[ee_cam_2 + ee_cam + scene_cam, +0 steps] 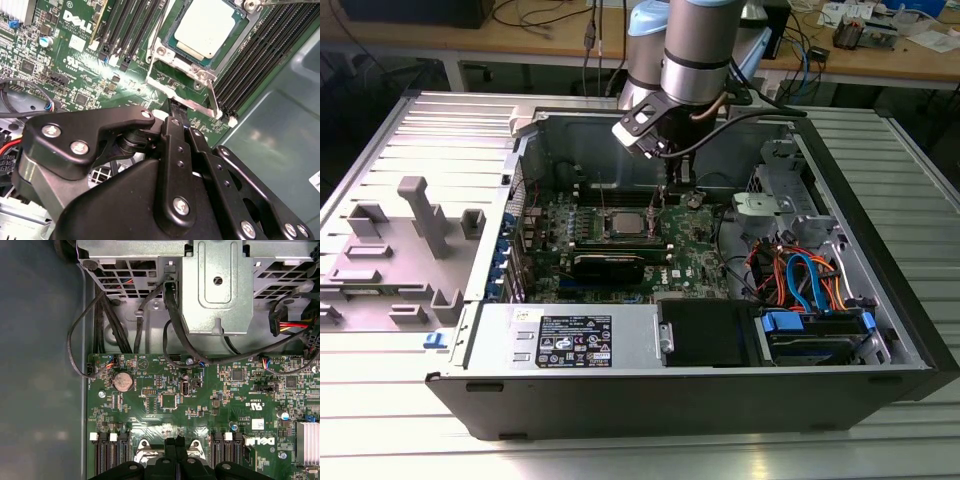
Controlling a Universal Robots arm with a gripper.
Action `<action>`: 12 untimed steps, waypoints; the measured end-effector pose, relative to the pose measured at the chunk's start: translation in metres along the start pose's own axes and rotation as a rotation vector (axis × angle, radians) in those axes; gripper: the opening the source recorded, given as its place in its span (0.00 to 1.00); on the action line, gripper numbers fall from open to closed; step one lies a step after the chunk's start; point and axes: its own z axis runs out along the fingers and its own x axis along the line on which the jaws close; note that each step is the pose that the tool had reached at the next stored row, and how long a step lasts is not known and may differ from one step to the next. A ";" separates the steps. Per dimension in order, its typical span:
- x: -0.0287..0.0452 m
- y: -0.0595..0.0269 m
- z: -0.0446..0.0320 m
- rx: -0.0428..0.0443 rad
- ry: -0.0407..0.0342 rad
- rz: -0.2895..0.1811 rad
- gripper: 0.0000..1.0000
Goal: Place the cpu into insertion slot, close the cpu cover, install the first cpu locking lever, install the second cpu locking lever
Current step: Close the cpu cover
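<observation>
The cpu (206, 27) lies flat in the insertion slot (170, 41), its silvery top facing up; in the exterior view the cpu (625, 222) sits mid-board. The cpu cover (199, 75) stands open beside it as a silver frame. A thin silver bar, the raised cover's free edge, runs along the near side. My gripper (175, 113) is shut, its black fingertips right at that raised edge, nothing visibly clamped between them. The gripper (176, 444) hangs low over the green board, and in the exterior view my gripper (665, 198) is just to the right of the cpu.
Long black memory slots (252, 55) flank the socket on both sides. A grey metal bracket (215, 287) and black cable bundles (172, 320) sit past the board's edge. The case walls (850, 190) and the drive bay with orange and blue cables (805, 280) close in on the exterior view's right.
</observation>
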 end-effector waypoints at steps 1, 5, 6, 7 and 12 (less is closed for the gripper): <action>0.0000 -0.0005 0.0000 0.0000 0.0000 0.000 0.11; 0.0000 -0.0024 0.0000 0.0000 0.0000 0.000 0.11; 0.0000 -0.0034 0.0000 0.0000 0.0000 0.000 0.11; 0.0000 -0.0041 0.0000 0.0000 0.0000 0.000 0.11; 0.0000 -0.0076 0.0000 0.0000 0.0001 0.000 0.11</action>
